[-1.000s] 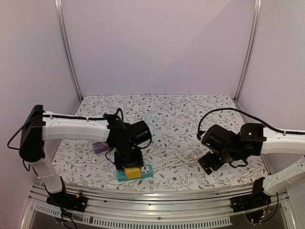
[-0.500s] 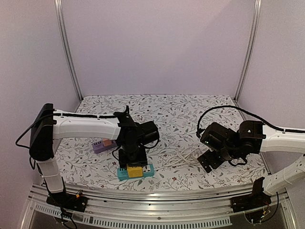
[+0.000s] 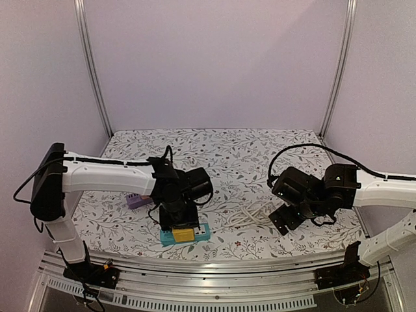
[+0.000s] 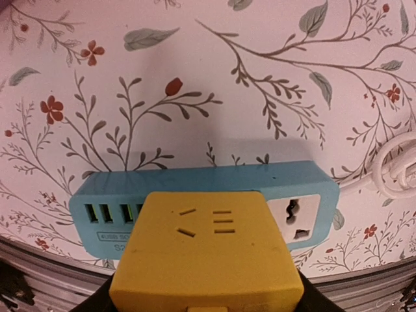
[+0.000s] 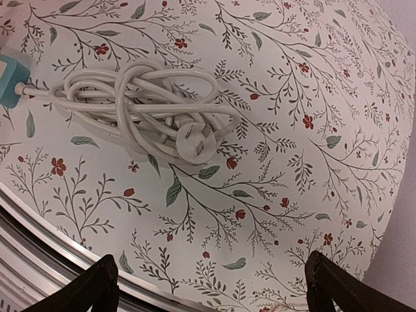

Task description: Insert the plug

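Observation:
A yellow plug [image 4: 205, 250] with slots on its face fills the lower left wrist view, and my left gripper [image 3: 177, 221] is shut on it. It sits over the middle of the blue power strip [image 4: 195, 182], hiding that part. A white socket [image 4: 296, 221] stays exposed at the strip's right end, green USB ports [image 4: 110, 213] at its left. Whether the plug touches the strip is not visible. From above, the yellow plug [image 3: 184, 234] lies over the strip [image 3: 202, 232] near the front edge. My right gripper [image 5: 214, 283] hangs open and empty above the cloth.
The strip's white cable [image 5: 143, 107] lies coiled on the flowered cloth at centre right, ending in a white plug head [image 5: 195, 144]. A small purple block [image 3: 135, 199] sits left of my left arm. The metal front rail [image 3: 214, 263] runs just below the strip.
My left arm has barely moved with the yellow plug, staying over the blue strip. The right arm has edged a little to the left, jaws still open.

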{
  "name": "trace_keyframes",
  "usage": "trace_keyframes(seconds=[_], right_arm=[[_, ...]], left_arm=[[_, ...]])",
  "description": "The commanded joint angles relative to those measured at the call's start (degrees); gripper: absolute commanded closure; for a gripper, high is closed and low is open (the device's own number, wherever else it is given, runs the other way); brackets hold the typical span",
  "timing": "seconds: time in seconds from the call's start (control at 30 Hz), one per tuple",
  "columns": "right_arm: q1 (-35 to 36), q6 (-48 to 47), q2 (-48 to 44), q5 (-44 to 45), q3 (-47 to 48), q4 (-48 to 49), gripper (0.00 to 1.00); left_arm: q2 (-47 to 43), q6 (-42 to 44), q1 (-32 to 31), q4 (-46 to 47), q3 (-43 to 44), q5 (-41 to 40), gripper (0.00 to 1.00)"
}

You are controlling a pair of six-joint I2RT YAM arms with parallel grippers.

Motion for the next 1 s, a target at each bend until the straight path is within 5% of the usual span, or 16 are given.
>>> trace_keyframes(seconds=[0.0, 0.13, 0.3, 0.97], right_arm=[[0.29, 0.54, 0.54, 1.43, 2.14, -0.54, 0.01], [0.35, 0.38, 0.44, 1.90, 3.21, -1.06, 0.01], [0.29, -0.59, 0.34, 2.90, 5.48, -2.05, 0.01], [0.29, -7.28, 2.13, 5.19, 17.41, -3.44, 0.01]], left_arm=[[8.05, 2.19, -0.63, 7.63, -7.95, -6.63, 0.66], [4.73, 3.08, -1.33, 7.46, -7.75, -8.05, 0.31], [-0.17, 3.38, -1.66, 4.66, -6.53, -9.77, 0.02], [-27.95, 5.41, -1.57, -12.91, 2.30, -23.23, 0.00]])
